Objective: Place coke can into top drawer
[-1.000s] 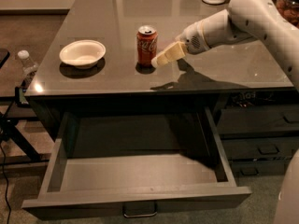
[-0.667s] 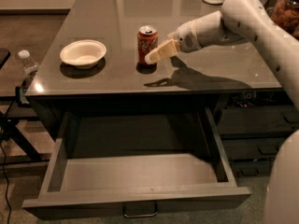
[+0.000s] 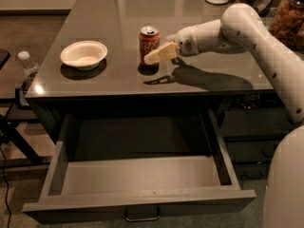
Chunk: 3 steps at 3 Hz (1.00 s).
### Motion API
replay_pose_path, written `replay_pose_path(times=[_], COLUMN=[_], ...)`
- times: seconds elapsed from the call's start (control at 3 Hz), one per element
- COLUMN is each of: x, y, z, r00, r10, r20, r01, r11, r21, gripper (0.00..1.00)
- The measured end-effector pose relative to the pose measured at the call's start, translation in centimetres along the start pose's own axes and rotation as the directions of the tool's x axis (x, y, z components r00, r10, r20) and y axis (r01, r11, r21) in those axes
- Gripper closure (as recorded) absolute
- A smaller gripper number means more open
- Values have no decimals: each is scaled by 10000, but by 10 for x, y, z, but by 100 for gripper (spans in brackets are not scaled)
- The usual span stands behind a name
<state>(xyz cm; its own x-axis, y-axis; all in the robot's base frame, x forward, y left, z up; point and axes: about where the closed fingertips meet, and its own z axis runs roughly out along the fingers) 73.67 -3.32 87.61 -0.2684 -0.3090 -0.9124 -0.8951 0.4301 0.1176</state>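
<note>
At the bench centre, nearer the front edge, grasp upright coke can mid-body, gently (likely light, thin-walled, slick), with gripper alongside, jaws open, top drawer open below.

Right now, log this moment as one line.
gripper: at coke can | coke can: upright on countertop | top drawer: open, can not in it | white bowl: apart from can

Glossy, reflective surface; shiny metal coke can; the claw at the can looks matt cream plastic; top drawer matt grey, metal handle.
</note>
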Motion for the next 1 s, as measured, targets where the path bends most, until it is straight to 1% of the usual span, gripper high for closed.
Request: replay_pose_path(times=[0.33, 0.67, 1.0], x=[0, -16, -29], y=[0, 12, 20], z=[0, 8, 18], r00=[10000, 9985, 9954], r10=[-3, -543, -934], r20=[1, 105, 215], r01=[3, 547, 948], r11=[10000, 9979, 9924], r21=[-2, -358, -788], gripper=[0, 0, 0])
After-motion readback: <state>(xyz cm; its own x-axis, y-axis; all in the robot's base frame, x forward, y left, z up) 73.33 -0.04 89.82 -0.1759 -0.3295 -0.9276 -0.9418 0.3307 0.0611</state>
